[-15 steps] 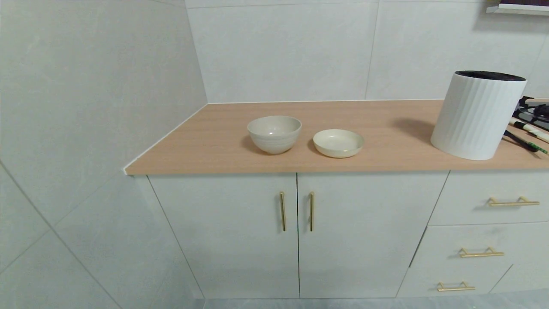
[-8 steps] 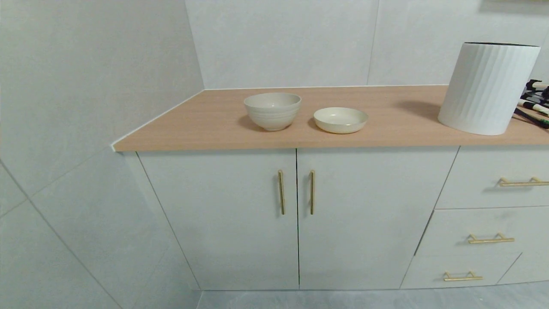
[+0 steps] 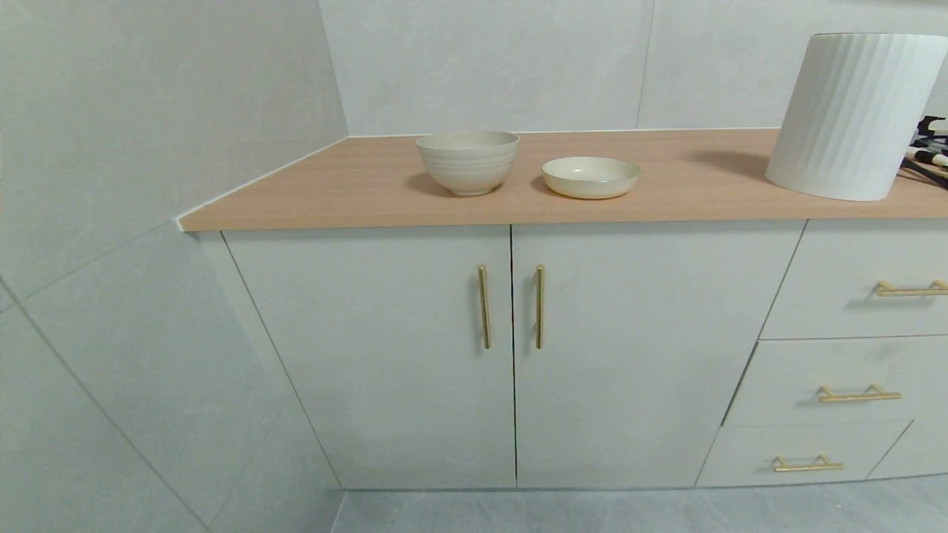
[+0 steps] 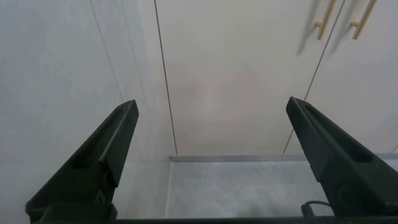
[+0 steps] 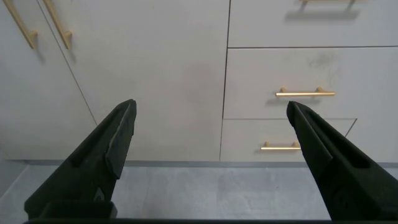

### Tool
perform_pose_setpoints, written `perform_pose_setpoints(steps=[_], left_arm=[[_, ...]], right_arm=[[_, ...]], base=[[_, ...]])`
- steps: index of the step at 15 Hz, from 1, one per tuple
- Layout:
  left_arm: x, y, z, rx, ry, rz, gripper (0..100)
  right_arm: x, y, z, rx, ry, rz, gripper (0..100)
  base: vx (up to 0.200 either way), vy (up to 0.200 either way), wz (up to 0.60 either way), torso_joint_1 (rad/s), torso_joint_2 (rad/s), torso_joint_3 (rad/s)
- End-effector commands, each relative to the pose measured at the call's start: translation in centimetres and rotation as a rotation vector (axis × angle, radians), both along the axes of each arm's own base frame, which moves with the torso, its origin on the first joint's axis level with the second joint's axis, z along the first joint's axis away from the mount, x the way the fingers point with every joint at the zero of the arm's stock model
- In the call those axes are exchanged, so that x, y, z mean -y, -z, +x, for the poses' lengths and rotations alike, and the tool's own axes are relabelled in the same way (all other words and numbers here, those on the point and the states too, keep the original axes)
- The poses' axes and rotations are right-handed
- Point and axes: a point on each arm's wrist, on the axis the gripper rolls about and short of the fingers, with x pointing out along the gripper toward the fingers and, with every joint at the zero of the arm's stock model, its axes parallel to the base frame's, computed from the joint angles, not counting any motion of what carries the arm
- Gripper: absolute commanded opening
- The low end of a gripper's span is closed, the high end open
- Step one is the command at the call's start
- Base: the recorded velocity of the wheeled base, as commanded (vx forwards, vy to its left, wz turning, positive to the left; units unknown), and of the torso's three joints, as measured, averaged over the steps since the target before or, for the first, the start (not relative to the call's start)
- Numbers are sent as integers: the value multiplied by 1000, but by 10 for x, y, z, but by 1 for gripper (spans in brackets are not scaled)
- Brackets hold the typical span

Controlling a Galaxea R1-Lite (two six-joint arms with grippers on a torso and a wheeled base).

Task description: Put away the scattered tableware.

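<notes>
A beige bowl (image 3: 467,161) stands upright on the wooden counter (image 3: 666,200), near its front edge and toward the corner by the left wall (image 3: 148,111). Just to its right, close but apart, sits a shallow cream dish (image 3: 590,176), also upright. Well off to the right stands a tall white ribbed canister (image 3: 852,115), with a few utensils (image 3: 929,159) lying behind it at the counter's far end (too cut off to tell what they are).

Below the bowl and dish are two closed doors (image 3: 385,355) with slim gold handles (image 3: 483,306) side by side at the middle seam. To the right of them is a stack of closed drawers (image 3: 837,363), each with a gold bar pull. Grey floor (image 3: 592,511) runs along the foot of the cabinet.

The left gripper (image 4: 211,107) is low before the left door, its fingers spread wide and holding nothing. The right gripper (image 5: 210,107) is low before the drawers, likewise spread wide and empty. Both are well apart from the bowl and dish.
</notes>
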Motion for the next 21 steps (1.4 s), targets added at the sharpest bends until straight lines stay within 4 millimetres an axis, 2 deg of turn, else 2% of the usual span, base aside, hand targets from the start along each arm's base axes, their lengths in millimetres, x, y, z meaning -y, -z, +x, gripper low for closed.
perform_pose_setpoints(steps=[1,10,11,12,13,15,17,19,20,21], left_arm=[[0,0,0,1,0,0,100],[0,0,0,1,0,0,100],[0,0,0,0,0,0,100],[0,0,0,0,0,0,100],[0,0,0,0,0,1,100],[0,0,0,0,0,1,100],[0,0,0,0,0,1,100],[0,0,0,-2,0,1,100],[0,0,0,0,0,1,100],[0,0,0,1,0,1,100]], right_arm=[[0,0,0,1,-1,0,100],[0,0,0,3,-1,0,100],[0,-6,-1,35,-7,6,100],[-1,-21,-6,101,-30,27,100],[-3,-44,-11,134,-143,104,100],[-6,-47,-3,6,-299,110,100],[-11,-57,19,-188,-546,152,100],[-14,-80,48,-328,-650,195,100],[-17,-90,63,-384,-721,207,100],[-26,-103,87,-456,-809,215,100]], base=[[0,0,0,0,0,0],[0,0,0,0,0,0],[0,0,0,0,0,0],[0,0,0,0,0,0],[0,0,0,0,0,0],[0,0,0,0,0,0],[0,0,0,0,0,0],[0,0,0,0,0,0],[0,0,0,0,0,0],[0,0,0,0,0,0]])
